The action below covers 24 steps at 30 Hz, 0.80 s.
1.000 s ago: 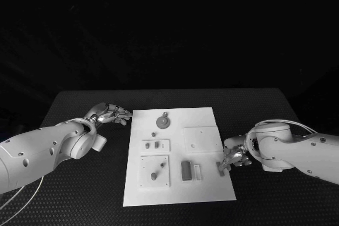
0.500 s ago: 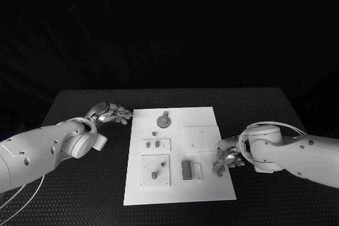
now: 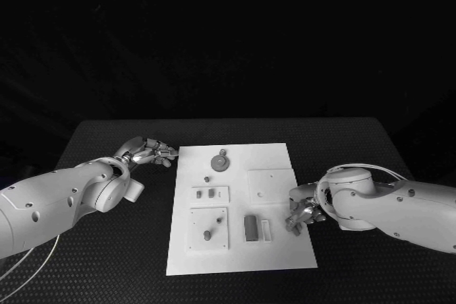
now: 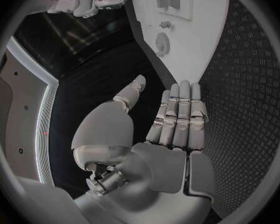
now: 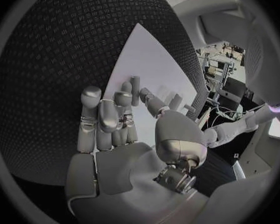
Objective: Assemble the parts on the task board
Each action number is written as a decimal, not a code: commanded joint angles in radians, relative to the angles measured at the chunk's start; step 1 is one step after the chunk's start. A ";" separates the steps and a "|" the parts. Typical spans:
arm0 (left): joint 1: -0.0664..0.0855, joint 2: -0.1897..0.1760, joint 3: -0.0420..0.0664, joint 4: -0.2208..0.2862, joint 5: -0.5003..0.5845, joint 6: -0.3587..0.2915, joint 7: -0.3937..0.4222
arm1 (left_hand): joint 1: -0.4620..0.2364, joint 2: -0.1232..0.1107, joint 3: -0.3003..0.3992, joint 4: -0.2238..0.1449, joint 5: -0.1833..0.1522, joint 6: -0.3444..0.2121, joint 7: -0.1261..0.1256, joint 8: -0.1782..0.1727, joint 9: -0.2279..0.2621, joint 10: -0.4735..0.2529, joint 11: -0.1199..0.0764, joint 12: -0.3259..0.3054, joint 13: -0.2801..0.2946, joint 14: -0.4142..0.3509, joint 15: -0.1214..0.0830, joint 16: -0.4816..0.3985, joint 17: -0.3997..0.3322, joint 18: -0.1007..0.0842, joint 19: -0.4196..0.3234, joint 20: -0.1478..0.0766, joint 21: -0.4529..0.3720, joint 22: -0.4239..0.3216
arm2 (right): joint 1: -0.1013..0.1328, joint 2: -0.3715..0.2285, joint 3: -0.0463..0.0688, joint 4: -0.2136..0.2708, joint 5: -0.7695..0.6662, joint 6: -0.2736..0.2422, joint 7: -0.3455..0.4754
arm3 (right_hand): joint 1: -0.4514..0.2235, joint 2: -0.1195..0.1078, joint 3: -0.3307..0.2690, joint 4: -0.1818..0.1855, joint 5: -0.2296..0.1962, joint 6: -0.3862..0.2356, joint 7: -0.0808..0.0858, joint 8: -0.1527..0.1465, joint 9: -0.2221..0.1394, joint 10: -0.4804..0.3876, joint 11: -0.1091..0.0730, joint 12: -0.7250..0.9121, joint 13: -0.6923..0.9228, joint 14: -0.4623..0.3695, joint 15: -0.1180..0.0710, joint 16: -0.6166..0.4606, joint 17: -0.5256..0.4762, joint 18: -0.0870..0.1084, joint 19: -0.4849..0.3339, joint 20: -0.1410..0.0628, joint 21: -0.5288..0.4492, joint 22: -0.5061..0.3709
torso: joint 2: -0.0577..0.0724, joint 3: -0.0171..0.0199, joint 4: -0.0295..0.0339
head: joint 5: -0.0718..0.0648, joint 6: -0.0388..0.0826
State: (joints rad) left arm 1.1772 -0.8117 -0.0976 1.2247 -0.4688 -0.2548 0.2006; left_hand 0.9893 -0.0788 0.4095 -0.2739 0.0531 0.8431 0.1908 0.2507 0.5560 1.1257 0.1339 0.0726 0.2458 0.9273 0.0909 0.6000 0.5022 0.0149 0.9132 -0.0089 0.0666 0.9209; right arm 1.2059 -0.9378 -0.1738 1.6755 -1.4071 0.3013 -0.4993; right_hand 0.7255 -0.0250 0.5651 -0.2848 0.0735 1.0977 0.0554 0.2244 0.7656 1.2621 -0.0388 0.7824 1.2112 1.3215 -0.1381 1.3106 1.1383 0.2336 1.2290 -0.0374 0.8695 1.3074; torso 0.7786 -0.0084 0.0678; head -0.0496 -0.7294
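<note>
Parts [image 3: 251,229] are lying on the white task board [image 3: 275,258] in the middle of the black table [image 3: 361,152]; I'm seeing a round one [image 3: 219,162] at its far end and a dark bar near its right edge. My left hand [image 3: 150,152] is hovering off the board's far left corner, fingers extended and holding nothing. My right hand [image 3: 306,213] is sitting over the right edge, and I cannot tell its grip

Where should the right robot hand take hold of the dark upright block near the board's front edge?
Probably across the long sides of the dark block, coming from above. It stands narrow and elongated, the pale piece sits close on its right, and the right robot hand hovers just beyond that.
</note>
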 commanded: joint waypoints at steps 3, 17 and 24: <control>0.000 0.000 0.001 0.002 0.005 0.013 0.007 | -0.010 0.003 0.004 0.002 -0.003 -0.007 -0.003 0.004 -0.001 -0.002 0.004 -0.002 -0.002 0.003 0.001 -0.006 0.001 -0.003 -0.002 0.002 0.004 -0.001 | -0.025 0.028 -0.029 -0.018 -0.139 0.023 -0.011 | 0.054 -0.014 -0.001 -0.006 0.004 -0.032 0.022 -0.019 -0.004 -0.009 0.005 0.002 -0.001 -0.013 0.000 -0.007 -0.004 0.028 -0.011 0.000 0.004 0.019 | 0.000 0.0008 0.0003 | -0.002 -0.001; 0.000 -0.001 0.001 0.003 0.005 0.013 0.008 | -0.011 0.003 0.004 0.002 -0.003 -0.008 -0.002 0.004 -0.002 -0.001 0.004 -0.002 -0.002 0.004 0.001 -0.007 0.002 -0.003 -0.002 0.002 0.004 -0.001 | -0.052 0.037 -0.034 -0.015 -0.129 -0.035 -0.010 | 0.123 -0.005 -0.016 -0.007 0.004 -0.039 0.025 -0.026 -0.006 -0.012 0.008 0.002 -0.001 -0.017 0.003 -0.011 -0.010 0.028 -0.014 0.004 0.003 0.018 | 0.000 0.0007 0.0006 | 0.000 -0.002; 0.000 -0.002 0.001 0.002 0.005 0.012 0.007 | -0.011 0.003 0.004 0.003 -0.003 -0.008 -0.002 0.004 -0.002 -0.001 0.004 -0.002 -0.002 0.004 0.001 -0.007 0.003 -0.003 -0.002 0.002 0.004 -0.001 | -0.051 0.024 -0.033 -0.004 0.081 -0.091 -0.004 | 0.148 0.070 -0.020 -0.008 0.004 -0.030 0.023 -0.024 -0.005 -0.008 0.006 0.004 -0.002 -0.012 0.001 -0.004 -0.003 0.028 -0.014 0.006 0.005 0.019 | 0.000 0.0010 0.0005 | 0.001 -0.003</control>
State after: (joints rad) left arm 1.1772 -0.8152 -0.0976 1.2247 -0.4687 -0.2539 0.2004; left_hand 0.9857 -0.0752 0.4095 -0.2739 0.0531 0.8431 0.1907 0.2507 0.5552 1.1257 0.1339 0.0726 0.2450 0.9273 0.0909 0.5961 0.5041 0.0150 0.9132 -0.0089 0.0666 0.9211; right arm 1.1862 -0.9193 -0.1820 1.6770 -1.4532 0.2286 -0.4920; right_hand 0.8362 -0.0112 0.5444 -0.2922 0.0735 1.0987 0.0492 0.4259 0.7601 1.2561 -0.0302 0.7823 1.2101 1.3083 -0.1348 1.3029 1.1342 0.2335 1.2182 -0.0338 0.8695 1.3073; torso 0.7786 -0.0071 0.0685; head -0.0489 -0.7325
